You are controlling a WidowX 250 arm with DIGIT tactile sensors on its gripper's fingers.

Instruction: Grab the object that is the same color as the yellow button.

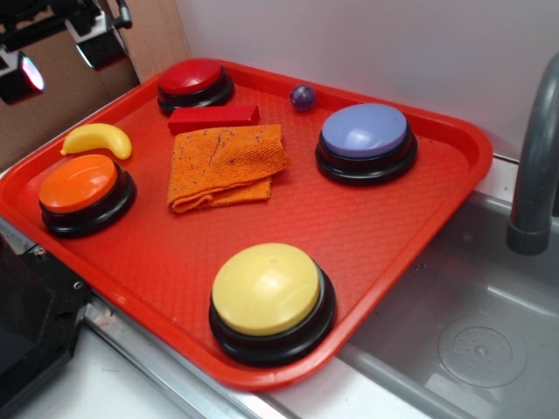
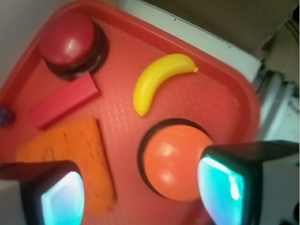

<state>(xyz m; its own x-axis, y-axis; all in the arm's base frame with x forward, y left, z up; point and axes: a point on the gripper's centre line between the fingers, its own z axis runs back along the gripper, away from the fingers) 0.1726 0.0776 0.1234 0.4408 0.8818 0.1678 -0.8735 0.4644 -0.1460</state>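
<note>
Wrist view: pincer (image 2: 145, 187) released, holding nothing, hovering above the red plastic tray (image 2: 220, 98).
Small curved glossy yellow banana toy (image 2: 157, 79) lies ahead of pincer, just past orange dome button (image 2: 176, 161) btwn the fingers (image 2: 61, 197). Exterior view: pale-yellow dome button on black base (image 1: 266, 292) at tray's near edge, well apart from pincer (image 1: 61, 52).

Wrist view blurred throughout. Tool (image 2: 145, 197) fingers cropped by bottom edge; the right finger (image 2: 234, 187) overlaps the orange button (image 2: 173, 159). Small purple object (image 2: 3, 116), possibly a ball, cut by left edge. In exterior view, tool (image 1: 57, 48) cropped at top-left corner, jaw spacing unclear there.
</note>
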